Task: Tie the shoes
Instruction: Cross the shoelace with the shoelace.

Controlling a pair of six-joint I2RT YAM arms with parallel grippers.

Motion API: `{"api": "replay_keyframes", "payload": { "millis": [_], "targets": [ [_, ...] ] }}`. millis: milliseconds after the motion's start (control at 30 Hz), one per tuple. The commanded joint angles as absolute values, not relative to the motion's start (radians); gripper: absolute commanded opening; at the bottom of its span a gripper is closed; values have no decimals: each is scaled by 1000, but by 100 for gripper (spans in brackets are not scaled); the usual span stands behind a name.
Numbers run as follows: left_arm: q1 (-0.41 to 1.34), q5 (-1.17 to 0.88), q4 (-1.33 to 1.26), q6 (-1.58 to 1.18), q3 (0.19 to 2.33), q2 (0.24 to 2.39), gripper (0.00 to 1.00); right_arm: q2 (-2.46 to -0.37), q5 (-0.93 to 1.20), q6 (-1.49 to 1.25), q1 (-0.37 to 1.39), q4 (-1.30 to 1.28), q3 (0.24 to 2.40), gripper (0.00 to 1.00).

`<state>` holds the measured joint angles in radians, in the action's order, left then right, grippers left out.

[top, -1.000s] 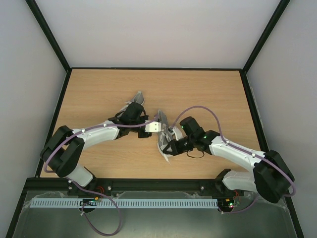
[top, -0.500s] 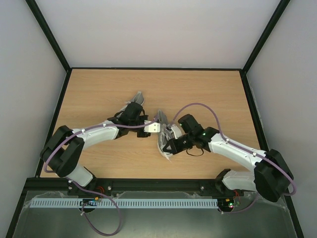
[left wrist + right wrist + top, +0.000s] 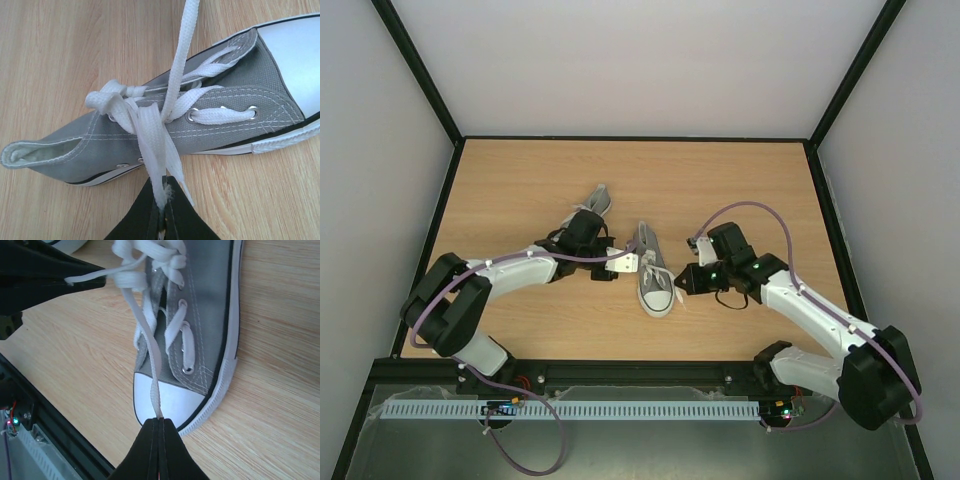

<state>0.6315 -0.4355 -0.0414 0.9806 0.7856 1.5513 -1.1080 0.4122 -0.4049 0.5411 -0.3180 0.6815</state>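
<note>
One grey shoe (image 3: 656, 272) with a white toe cap lies mid-table, toe toward the near edge. The other shoe (image 3: 599, 201) sticks out behind the left arm. My left gripper (image 3: 612, 269) sits at the first shoe's left side, shut on a white lace (image 3: 156, 140) that runs up from its jaws (image 3: 166, 194) to a half knot (image 3: 131, 92) over the tongue. My right gripper (image 3: 683, 282) is to the shoe's right, shut on the other lace (image 3: 150, 356), which stretches taut over the toe cap (image 3: 172, 399) to its tips (image 3: 160, 421). The shoe (image 3: 205, 310) lies flat.
Black rails and grey walls close in the wooden table (image 3: 520, 180). The metal trough and the arm bases (image 3: 620, 410) run along the near edge. In the right wrist view the left gripper's dark finger (image 3: 45, 277) crosses the upper left.
The right gripper has drawn away to the right with its lace, uncovering the shoe. The shoe now shows whole and straighter, toe toward the near edge. The left gripper barely moved.
</note>
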Motion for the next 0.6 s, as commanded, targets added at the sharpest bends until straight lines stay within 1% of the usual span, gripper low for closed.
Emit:
{"api": "replay_keyframes", "payload": {
  "millis": [0, 400, 567],
  "targets": [
    [624, -447, -55, 1007, 772, 1525, 2, -1124, 375, -428, 511, -358, 660, 1],
    [618, -446, -65, 1017, 779, 1535, 3, -1187, 377, -454, 443, -284, 626, 1],
    [615, -450, -71, 1024, 779, 1537, 2, -1232, 410, -452, 430, -215, 611, 1]
  ]
}}
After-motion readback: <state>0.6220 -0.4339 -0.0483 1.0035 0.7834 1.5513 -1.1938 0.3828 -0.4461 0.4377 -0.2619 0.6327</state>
